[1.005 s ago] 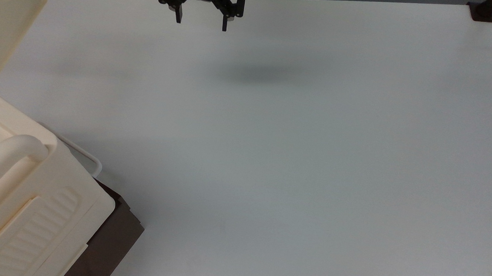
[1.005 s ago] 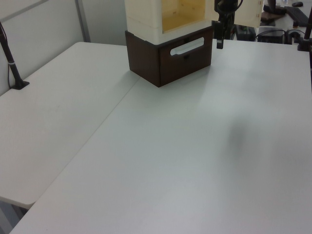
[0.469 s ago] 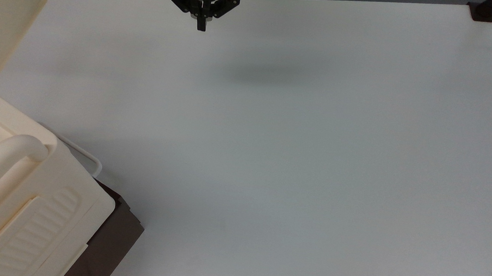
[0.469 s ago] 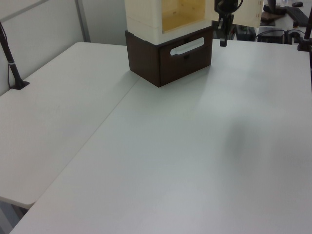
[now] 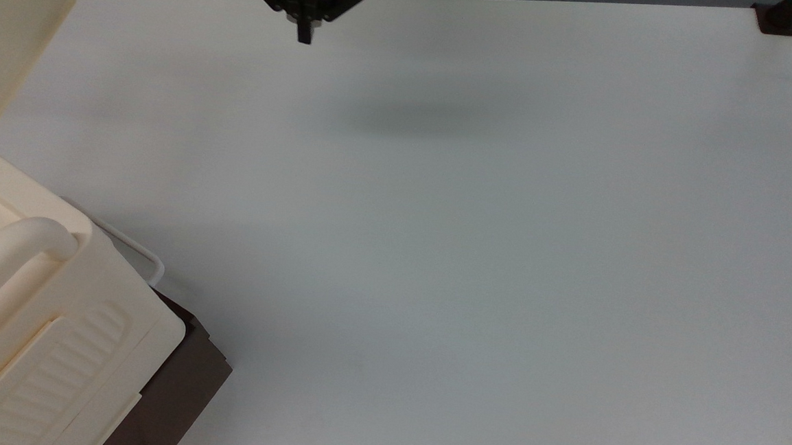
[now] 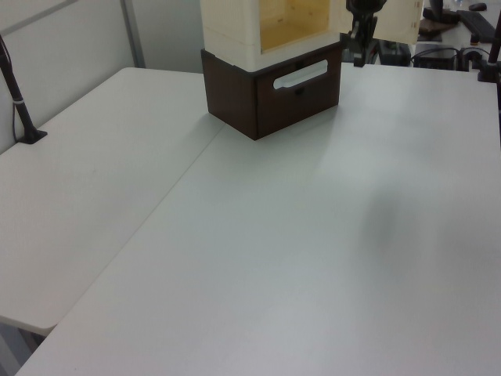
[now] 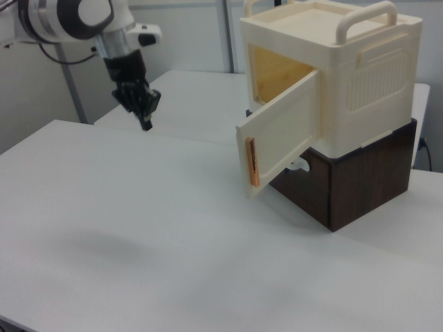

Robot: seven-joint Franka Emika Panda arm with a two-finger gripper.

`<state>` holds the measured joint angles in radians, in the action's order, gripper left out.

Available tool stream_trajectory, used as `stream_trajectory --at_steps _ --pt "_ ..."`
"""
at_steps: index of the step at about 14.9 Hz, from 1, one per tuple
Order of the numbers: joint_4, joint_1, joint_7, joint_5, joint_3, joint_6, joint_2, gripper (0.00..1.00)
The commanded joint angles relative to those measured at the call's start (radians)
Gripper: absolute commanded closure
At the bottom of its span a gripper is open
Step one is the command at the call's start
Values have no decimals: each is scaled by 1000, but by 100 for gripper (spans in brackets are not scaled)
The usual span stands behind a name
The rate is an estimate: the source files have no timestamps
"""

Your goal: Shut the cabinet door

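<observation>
The cabinet point(image 7: 360, 66) is a cream box with a rounded handle bar, standing on a dark brown base point(image 7: 367, 183) at the right view's right. It also fills the lower left corner of the top view as the cabinet point(image 5: 33, 310). Its cabinet door point(image 7: 280, 138) stands swung open, showing a yellowish inside. The cabinet door point(image 5: 1, 40) reaches up the top view's left edge. My gripper point(image 5: 304, 34) hangs shut and holds nothing, above the table's far edge and well to the right of the door in the top view. The gripper point(image 7: 147, 124) is left of the door in the right view.
The white table point(image 5: 469, 254) spreads wide between gripper and cabinet. A thin white wire loop point(image 5: 149, 262) sticks out beside the cabinet base. A dark clamp point(image 5: 780, 19) sits at the top view's upper right corner. A black pole point(image 6: 19, 102) stands at the left view's left.
The gripper's fingers have gone from open to shut. The gripper has drifted towards the top view's left, nearer the door. Cabinet and door have not moved.
</observation>
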<state>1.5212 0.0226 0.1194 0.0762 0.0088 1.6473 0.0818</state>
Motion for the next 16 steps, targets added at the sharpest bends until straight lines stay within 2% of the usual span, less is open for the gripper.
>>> stream_trajectory --at_steps 1,4,7,10,13,16 --pt "-68 -62 -26 -15 -10 -6 -17 100" --pt "-128 -127 -27 -16 -10 -6 -19 100" --pt "-174 -197 -41 -59 -16 -1 -22 100" --pt "-211 -233 -72 -72 -67 5 -22 100" --pt "-239 -253 -139 -113 -159 20 -20 100" --pt "-237 -276 -184 -119 -223 69 -17 100"
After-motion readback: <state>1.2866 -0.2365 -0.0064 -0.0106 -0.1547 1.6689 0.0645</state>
